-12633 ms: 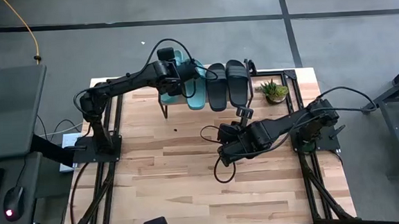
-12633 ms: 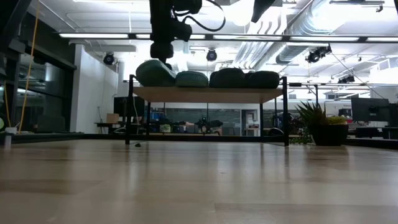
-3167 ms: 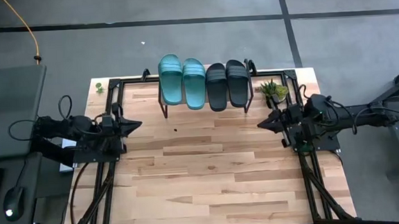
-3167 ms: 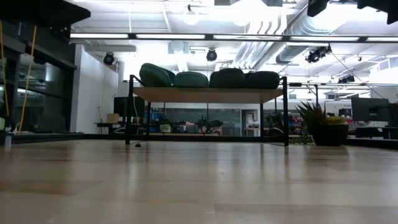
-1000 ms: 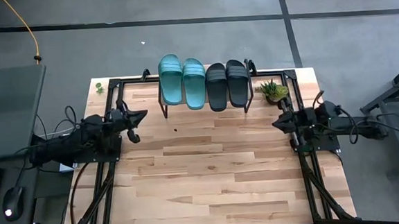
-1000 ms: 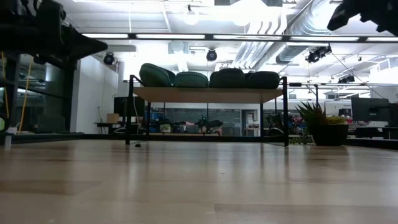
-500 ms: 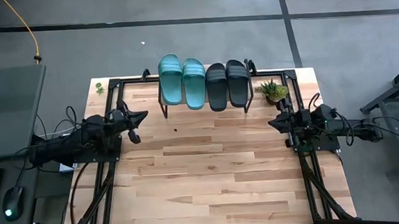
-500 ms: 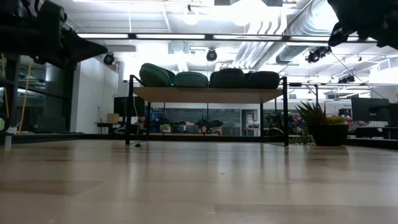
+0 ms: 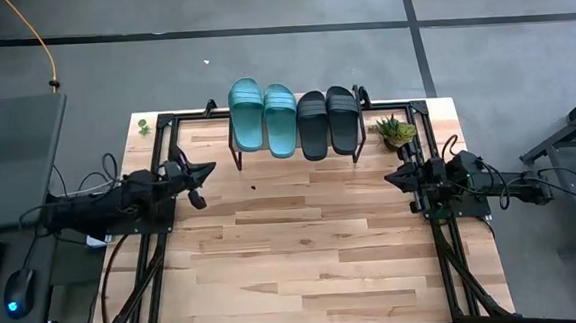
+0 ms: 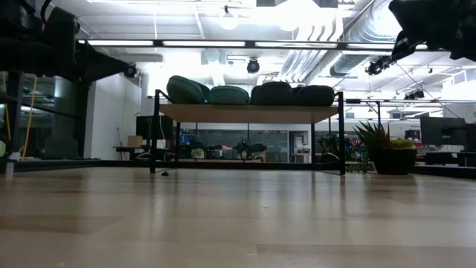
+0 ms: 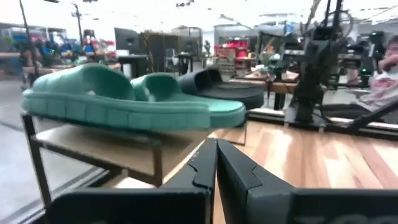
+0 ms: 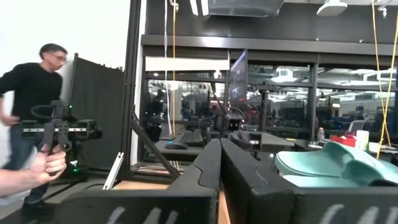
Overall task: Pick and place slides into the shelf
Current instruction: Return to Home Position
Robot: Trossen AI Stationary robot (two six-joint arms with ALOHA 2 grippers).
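Two teal slides (image 9: 246,116) (image 9: 279,119) and two black slides (image 9: 313,124) (image 9: 343,119) lie side by side with their soles on the shelf's plank top (image 10: 245,113) at the table's far edge. My left gripper (image 9: 208,169) is shut and empty over the table's left side, pointing level toward the right. In the left wrist view the gripper (image 11: 216,144) faces the nearest teal slide (image 11: 124,102), well short of it. My right gripper (image 9: 389,178) hangs shut and empty over the right side, and the right wrist view shows the gripper (image 12: 220,143).
A small potted plant (image 9: 396,131) stands just right of the shelf. Black frame rails (image 9: 166,139) run along the table's sides. The bare wooden tabletop (image 9: 303,241) spreads between the arms. Beyond the table a person (image 12: 28,106) holds a hand-held device.
My right arm has drawn back over the table's right side, its gripper still shut. The slides have stayed where they were on the shelf.
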